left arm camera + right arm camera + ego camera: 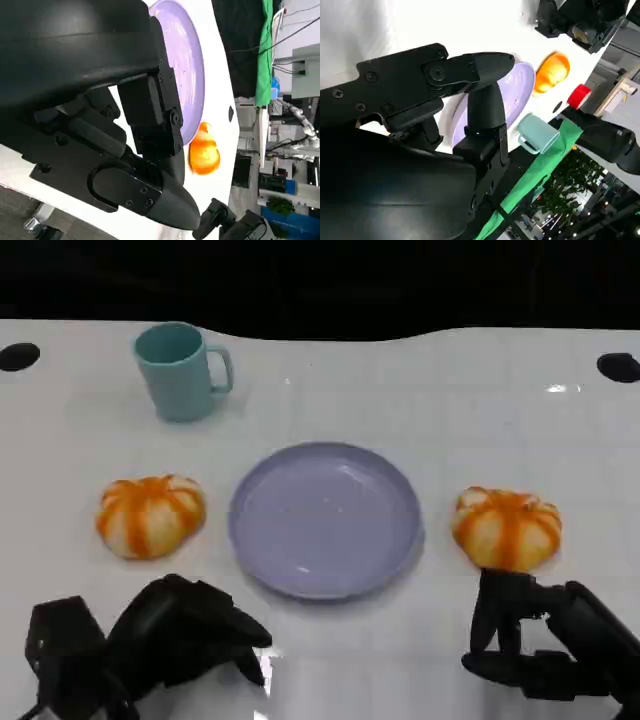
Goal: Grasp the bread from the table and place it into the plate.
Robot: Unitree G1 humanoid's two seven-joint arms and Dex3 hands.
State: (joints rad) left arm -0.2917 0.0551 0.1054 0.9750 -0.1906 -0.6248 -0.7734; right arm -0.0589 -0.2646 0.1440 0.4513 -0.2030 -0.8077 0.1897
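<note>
A round lavender plate [326, 518] sits mid-table between two orange-striped bread rolls, the left roll [150, 515] and the right roll [507, 528] both lying on the white table [420, 390] (neither touches the plate). The left hand [190, 630] hovers near its roll with fingers curled in on nothing, while the right hand [525, 635] waits just beside its roll, fingers closed and holding nothing. A teal ceramic mug [182, 370] stands behind the left roll.
</note>
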